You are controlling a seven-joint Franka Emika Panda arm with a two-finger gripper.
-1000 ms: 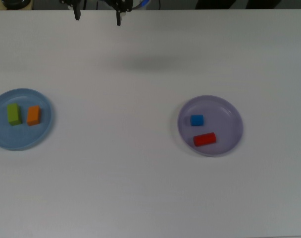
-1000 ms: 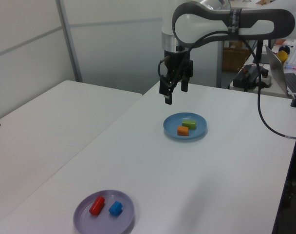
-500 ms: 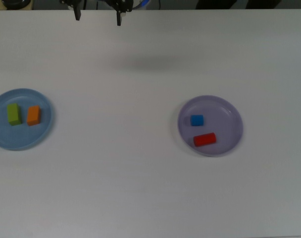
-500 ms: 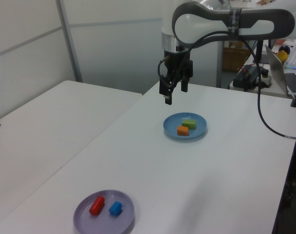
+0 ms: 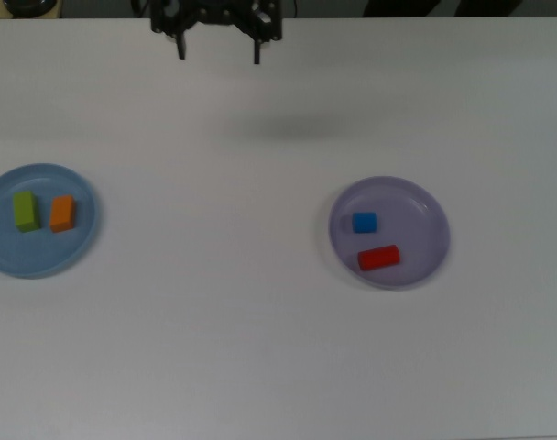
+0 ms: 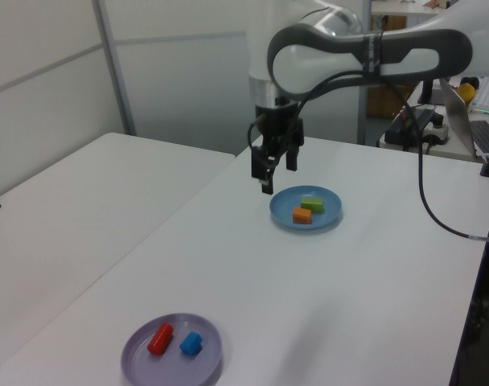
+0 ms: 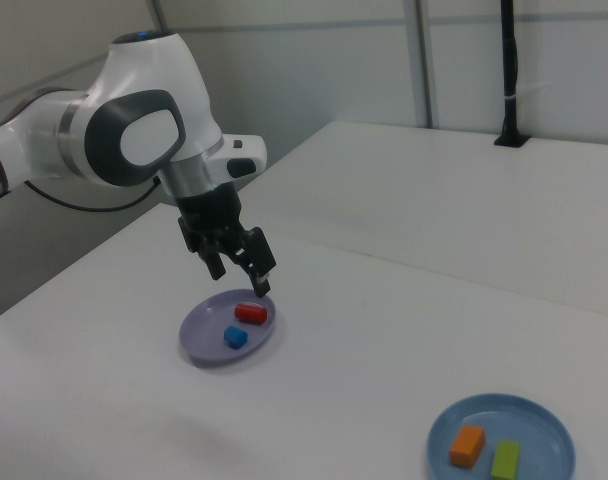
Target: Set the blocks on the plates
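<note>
Gripper [image 5: 217,50] hung above the white table [image 5: 260,348], fingers spread wide apart w/ nothing between them, well clear of both plates; in the left view [image 6: 274,178] it sat just beyond the blue plate's far rim, in the right view [image 7: 241,275] over the far edge of the lavender one. Lavender plate [image 5: 425,266] held the red block [image 5: 378,258], long axis nearly along the top view's left-right w/ a slight tilt, plus the blue cube [image 5: 365,222] just above it, apart. Blue plate [image 5: 77,252] at the top view's left edge held the lime-green block [image 5: 25,211] & orange block [image 5: 62,213] side by side, not touching, long axes both top-to-bottom. Only the left & right views showed the white arm [image 7: 134,140]; top view caught just the gripper
</note>
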